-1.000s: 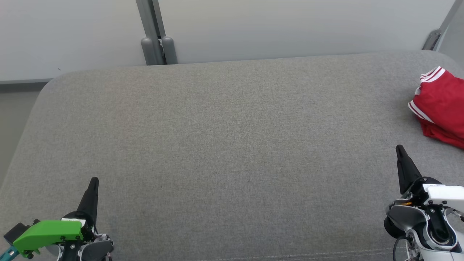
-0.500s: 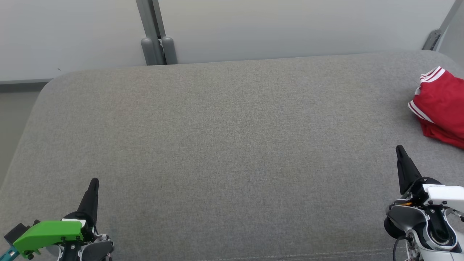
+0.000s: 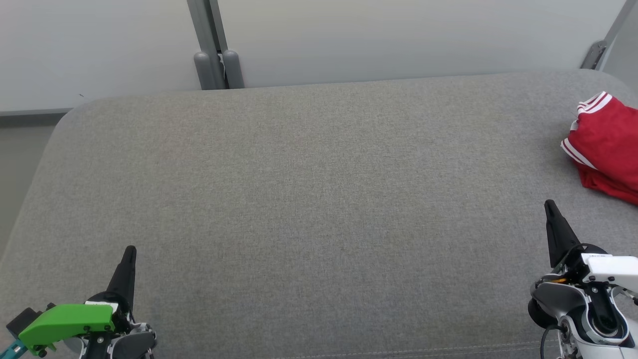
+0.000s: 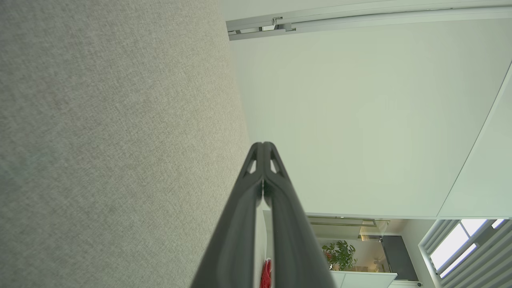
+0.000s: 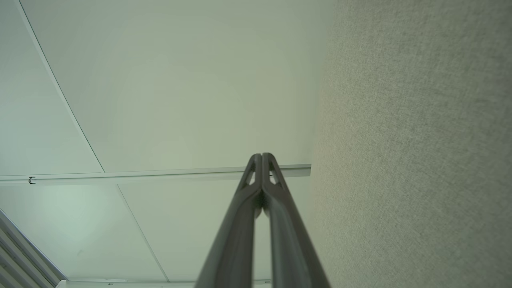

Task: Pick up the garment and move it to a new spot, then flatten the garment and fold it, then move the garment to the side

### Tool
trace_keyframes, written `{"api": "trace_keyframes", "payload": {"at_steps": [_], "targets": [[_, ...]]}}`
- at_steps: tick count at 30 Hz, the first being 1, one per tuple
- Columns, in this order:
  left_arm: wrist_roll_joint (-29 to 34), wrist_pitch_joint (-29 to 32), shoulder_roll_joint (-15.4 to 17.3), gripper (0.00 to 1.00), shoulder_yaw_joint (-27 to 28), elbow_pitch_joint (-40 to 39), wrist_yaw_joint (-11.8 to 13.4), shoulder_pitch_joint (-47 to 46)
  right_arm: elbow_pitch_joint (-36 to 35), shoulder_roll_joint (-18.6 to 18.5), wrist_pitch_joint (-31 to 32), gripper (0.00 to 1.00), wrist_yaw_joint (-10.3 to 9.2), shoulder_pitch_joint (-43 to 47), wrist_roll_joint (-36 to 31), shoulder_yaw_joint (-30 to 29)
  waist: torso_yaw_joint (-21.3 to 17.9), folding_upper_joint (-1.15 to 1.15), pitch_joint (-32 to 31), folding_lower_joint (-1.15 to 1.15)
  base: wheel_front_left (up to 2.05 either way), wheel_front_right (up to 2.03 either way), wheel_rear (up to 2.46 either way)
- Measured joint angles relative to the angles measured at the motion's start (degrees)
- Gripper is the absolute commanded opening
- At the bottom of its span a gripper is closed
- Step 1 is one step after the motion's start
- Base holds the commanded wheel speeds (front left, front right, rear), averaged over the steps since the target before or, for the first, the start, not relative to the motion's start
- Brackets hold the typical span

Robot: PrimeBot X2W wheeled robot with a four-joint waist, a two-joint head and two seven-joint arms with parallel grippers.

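Looking down from the head view, you find the bright red soft sports garment with white stripe trim point(image 3: 605, 144) bunched in a compact heap at the far right edge of the frame, partly cut off by that edge, on the wide grey woven fabric cushion point(image 3: 319, 199). Your left gripper point(image 3: 129, 249) sits at the lower left and your right gripper point(image 3: 549, 204) at the lower right. Each has its two long dark fingers pressed together with nothing between them, which both wrist views confirm. Neither gripper touches the garment: the right one is near it but apart, below it in the frame, and the left one is well apart from it. The broad middle of the cushion lies bare, with the pale wall panels point(image 3: 398, 40) behind its upper edge. Judging progress is hard. The heap is small and has stripes on two sides, so it may already be folded and set aside. It may equally be an untouched bundle awaiting pickup. If so, every step remains: lifting, moving, flattening, folding and shifting it aside.
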Motion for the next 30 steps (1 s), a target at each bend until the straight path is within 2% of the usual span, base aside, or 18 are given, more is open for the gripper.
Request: {"api": "trace_keyframes", "payload": {"at_steps": [30], "targets": [[0.0,0.23,-0.04,0.0,0.12,0.44,-0.02,-0.1,0.09,0.01,0.01,0.0,0.07,-0.15,0.0,-0.04,0.0,0.0,-0.01,0.0,0.0,0.0,0.0]]}}
